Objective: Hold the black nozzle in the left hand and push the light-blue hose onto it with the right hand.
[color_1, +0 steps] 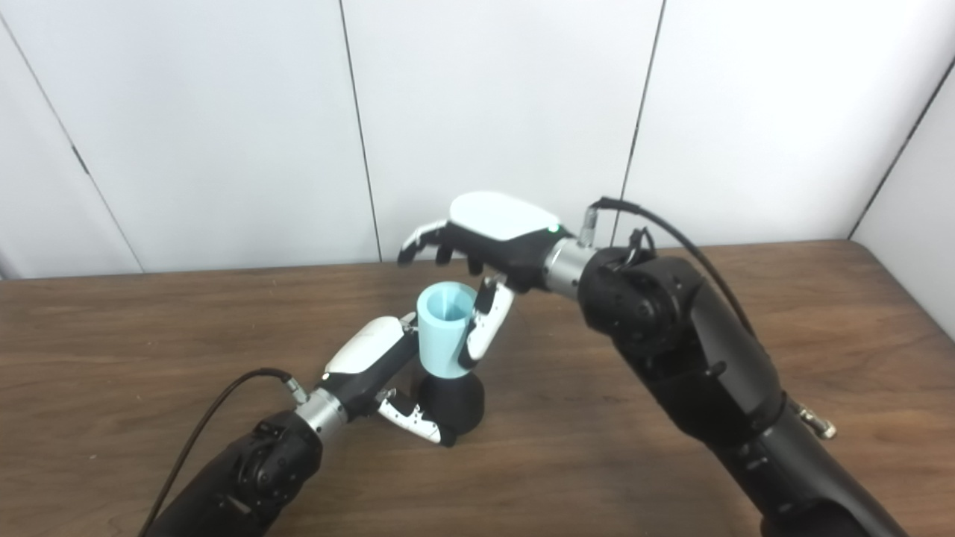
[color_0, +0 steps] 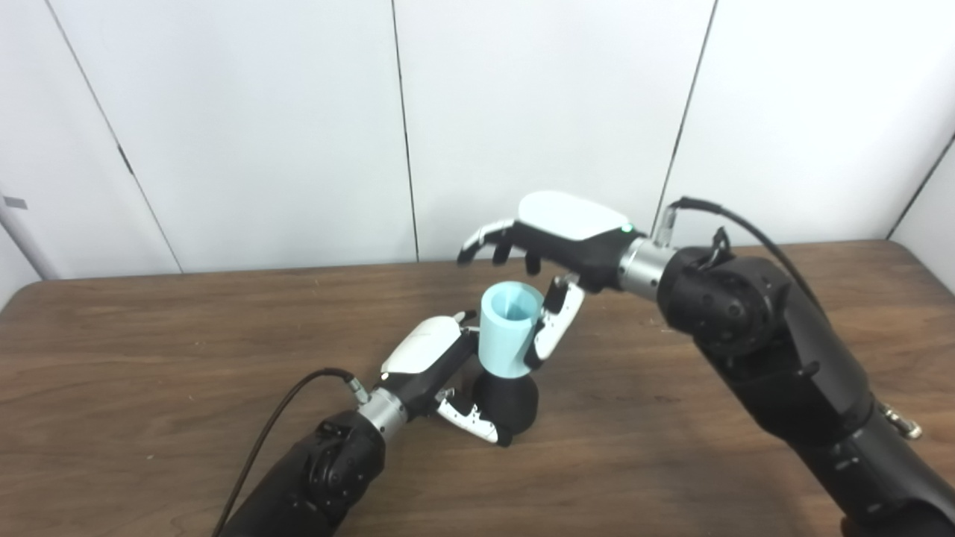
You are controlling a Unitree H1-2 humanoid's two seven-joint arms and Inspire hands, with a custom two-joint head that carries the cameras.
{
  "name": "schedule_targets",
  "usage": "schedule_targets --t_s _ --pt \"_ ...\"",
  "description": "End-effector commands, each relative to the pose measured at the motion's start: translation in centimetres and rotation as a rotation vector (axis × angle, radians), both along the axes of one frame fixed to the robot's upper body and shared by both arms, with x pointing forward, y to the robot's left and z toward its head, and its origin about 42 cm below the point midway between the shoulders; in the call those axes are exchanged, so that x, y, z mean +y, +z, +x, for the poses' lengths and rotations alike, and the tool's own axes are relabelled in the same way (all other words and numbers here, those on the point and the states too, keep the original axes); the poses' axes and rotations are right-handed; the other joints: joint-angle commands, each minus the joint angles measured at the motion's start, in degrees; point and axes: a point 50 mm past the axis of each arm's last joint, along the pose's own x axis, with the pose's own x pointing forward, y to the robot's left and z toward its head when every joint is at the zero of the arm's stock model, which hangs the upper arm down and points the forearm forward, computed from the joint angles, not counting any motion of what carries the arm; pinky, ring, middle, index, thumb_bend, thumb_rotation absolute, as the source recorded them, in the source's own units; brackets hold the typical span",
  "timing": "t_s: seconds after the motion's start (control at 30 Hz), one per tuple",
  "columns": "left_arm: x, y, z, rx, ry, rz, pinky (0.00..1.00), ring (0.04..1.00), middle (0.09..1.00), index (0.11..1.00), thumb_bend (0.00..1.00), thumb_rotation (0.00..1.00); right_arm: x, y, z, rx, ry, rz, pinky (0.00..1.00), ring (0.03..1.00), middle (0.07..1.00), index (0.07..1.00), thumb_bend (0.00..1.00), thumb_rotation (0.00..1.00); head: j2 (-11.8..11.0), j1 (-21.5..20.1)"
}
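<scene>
The black nozzle (color_0: 513,404) stands on the table, its wide base down. My left hand (color_0: 427,359) is shut on it, thumb across the front of the base and fingers behind. The light-blue hose (color_0: 508,328) sits upright on top of the nozzle, its open end facing up. My right hand (color_0: 561,230) hovers above and behind the hose, open, with its fingers stretched out to the left past the rim. Its thumb (color_0: 556,328) hangs down along the hose's right side, touching or nearly touching it.
The brown wooden table (color_0: 149,358) stretches to both sides. White wall panels (color_0: 261,112) stand behind its far edge. A black cable (color_0: 276,418) loops from my left wrist, and another cable (color_0: 739,224) arches over my right forearm.
</scene>
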Motion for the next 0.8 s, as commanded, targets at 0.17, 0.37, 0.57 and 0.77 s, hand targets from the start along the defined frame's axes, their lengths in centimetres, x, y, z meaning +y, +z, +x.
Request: schedule_targets --t_s 0.17,0.37,0.57,0.77 --pt "0.7 -2.7 -0.6 0.086 -0.016 0.116 1.00 0.582 0.437 0.500 0.52 0.00 -1.1 2.5 -1.0 -0.180 -0.014 0.015 0.90 0.999 1.000 0.921 0.90 0.13 0.03 -0.38" --pt "0.7 -2.6 -0.5 0.084 -0.014 0.116 1.00 0.582 0.437 0.500 0.52 0.00 -1.9 1.7 -1.9 -0.067 0.063 -0.020 0.89 1.000 1.000 0.959 0.95 0.17 0.13 -0.23" --pt "0.7 -2.4 -0.5 0.080 -0.014 0.114 1.00 0.582 0.439 0.500 0.52 0.00 -2.8 0.7 -2.7 -0.013 0.112 -0.004 0.90 1.000 1.000 0.965 0.91 0.22 0.27 -0.16" --pt "0.7 -2.4 -0.4 0.074 -0.014 0.115 1.00 0.582 0.442 0.499 0.53 0.00 -3.3 -1.0 -3.6 0.028 0.176 -0.018 0.93 1.000 1.000 0.969 0.72 0.50 0.46 0.13"
